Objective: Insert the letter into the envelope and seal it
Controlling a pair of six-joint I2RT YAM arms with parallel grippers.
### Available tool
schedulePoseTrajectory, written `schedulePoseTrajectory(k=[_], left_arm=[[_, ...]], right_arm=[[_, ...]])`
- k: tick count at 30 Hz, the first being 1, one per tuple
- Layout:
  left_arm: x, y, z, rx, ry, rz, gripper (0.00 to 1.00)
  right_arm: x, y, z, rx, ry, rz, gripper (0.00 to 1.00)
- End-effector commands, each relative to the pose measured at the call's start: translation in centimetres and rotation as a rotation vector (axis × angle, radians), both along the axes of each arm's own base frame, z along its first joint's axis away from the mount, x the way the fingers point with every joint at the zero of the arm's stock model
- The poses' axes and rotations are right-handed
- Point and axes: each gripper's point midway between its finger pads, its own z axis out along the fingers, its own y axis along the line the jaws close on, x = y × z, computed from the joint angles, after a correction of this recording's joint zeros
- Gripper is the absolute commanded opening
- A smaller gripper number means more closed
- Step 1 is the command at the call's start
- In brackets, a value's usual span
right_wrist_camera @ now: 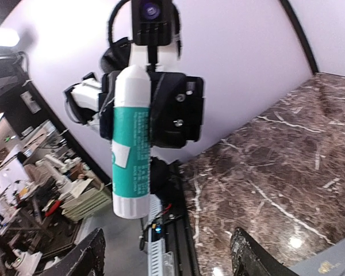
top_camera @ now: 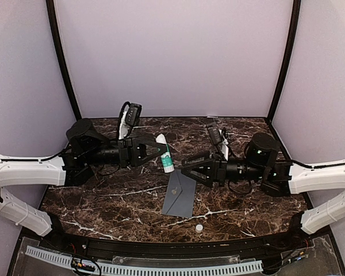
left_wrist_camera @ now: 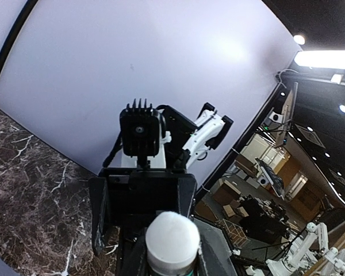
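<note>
Gripping a glue stick [top_camera: 165,154], our left gripper [top_camera: 160,150] hangs above the table [top_camera: 103,195]. Our right gripper [top_camera: 186,169] gapes wide high above the envelope [top_camera: 180,194].

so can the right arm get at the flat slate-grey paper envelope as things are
Probably yes: the right gripper is open and empty, its tips high above the envelope, with nothing lying between them. The white-and-green glue stick is held in the left gripper, off to one side.
</note>
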Motion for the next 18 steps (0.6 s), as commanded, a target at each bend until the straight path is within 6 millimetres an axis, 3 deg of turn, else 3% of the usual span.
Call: schedulePoseTrajectory(k=[1, 8, 18], left_arm=[[-2.9, 1.0, 2.8, -0.109, -0.093, -0.131, 0.0], [-3.5, 1.1, 3.4, -0.131, -0.107, -0.166, 0.0], [-3.7, 1.1, 3.4, -0.138, -0.106, -0.182, 0.0]], right_arm=[[-4.3, 0.8, 4.7, 0.17, -0.083, 0.264, 0.69], [-5.6, 3.1, 5.1, 0.173, -0.096, 0.334, 0.62], [-6.9, 4.4, 5.8, 0.231, -0.086, 0.417, 0.5]])
